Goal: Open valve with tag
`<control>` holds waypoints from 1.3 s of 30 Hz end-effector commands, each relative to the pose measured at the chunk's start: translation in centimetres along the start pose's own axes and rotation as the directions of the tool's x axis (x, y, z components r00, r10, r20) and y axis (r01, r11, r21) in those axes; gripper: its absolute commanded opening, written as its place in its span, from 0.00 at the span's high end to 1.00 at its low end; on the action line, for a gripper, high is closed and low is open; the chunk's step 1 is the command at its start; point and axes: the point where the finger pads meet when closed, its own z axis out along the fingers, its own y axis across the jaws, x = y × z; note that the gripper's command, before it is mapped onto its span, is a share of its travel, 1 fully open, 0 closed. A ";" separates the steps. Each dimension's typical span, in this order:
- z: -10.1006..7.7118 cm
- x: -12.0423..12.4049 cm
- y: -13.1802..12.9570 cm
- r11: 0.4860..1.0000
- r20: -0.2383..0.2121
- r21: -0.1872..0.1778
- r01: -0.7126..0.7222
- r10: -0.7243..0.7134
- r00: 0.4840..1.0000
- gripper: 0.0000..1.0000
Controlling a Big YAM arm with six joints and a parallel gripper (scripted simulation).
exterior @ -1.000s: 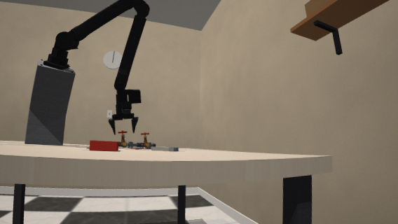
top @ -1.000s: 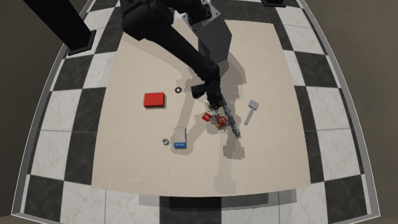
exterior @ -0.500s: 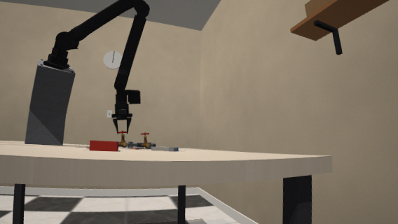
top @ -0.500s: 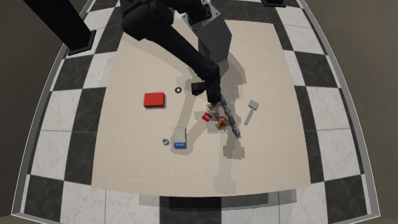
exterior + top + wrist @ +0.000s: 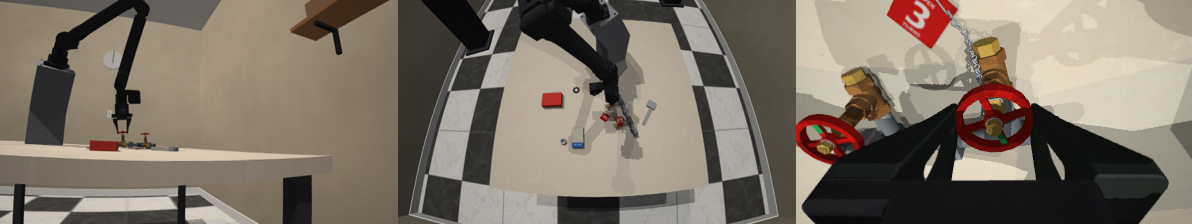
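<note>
Two brass valves with red handwheels sit on a grey pipe (image 5: 627,117) on the table. In the wrist view my gripper (image 5: 994,112) is shut on the red handwheel (image 5: 994,123) of the valve that has a chain (image 5: 966,40) running to a red tag (image 5: 921,17) marked 3. The other valve's handwheel (image 5: 827,139) is at the left, free of the fingers. In the top view my gripper (image 5: 610,101) stands over the far valve; the near handwheel (image 5: 620,121) and the tag (image 5: 605,117) lie beside it. In the exterior view the gripper (image 5: 122,131) is on the left handwheel (image 5: 122,132).
A red block (image 5: 552,99), a black ring (image 5: 576,89), a blue and white box (image 5: 578,138), a nut (image 5: 563,141) and a grey hammer-like tool (image 5: 649,111) lie on the table. The grey robot base (image 5: 612,38) stands at the back.
</note>
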 end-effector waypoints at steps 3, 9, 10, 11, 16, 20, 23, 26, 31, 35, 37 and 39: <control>0.0 0.2 0.4 1.000 0.002 -0.010 -0.014 0.014 1.000 1.00; 0.0 0.2 0.4 0.999 0.003 -0.010 0.044 -0.044 0.999 1.00; 0.0 0.2 0.4 0.999 0.003 -0.010 0.044 -0.044 0.999 1.00; 0.0 0.2 0.4 0.999 0.003 -0.010 0.044 -0.044 0.999 1.00; 0.0 0.2 0.4 0.982 0.004 -0.010 0.190 -0.190 0.982 1.00; 0.0 0.2 0.4 0.923 0.005 -0.009 0.384 -0.384 0.924 1.00; 0.0 0.2 0.3 0.836 0.005 -0.008 0.549 -0.549 0.836 1.00; 0.0 0.1 0.4 0.744 0.008 -0.008 0.668 -0.668 0.744 1.00; 0.0 0.1 0.4 0.586 0.009 -0.007 0.811 -0.810 0.586 1.00; 0.0 0.1 0.4 0.422 0.010 -0.004 0.907 -0.907 0.422 1.00; 0.0 0.1 0.4 0.333 0.011 -0.003 0.943 -0.943 0.333 1.00; 0.0 0.1 0.4 0.242 0.011 -0.002 0.970 -0.970 0.242 1.00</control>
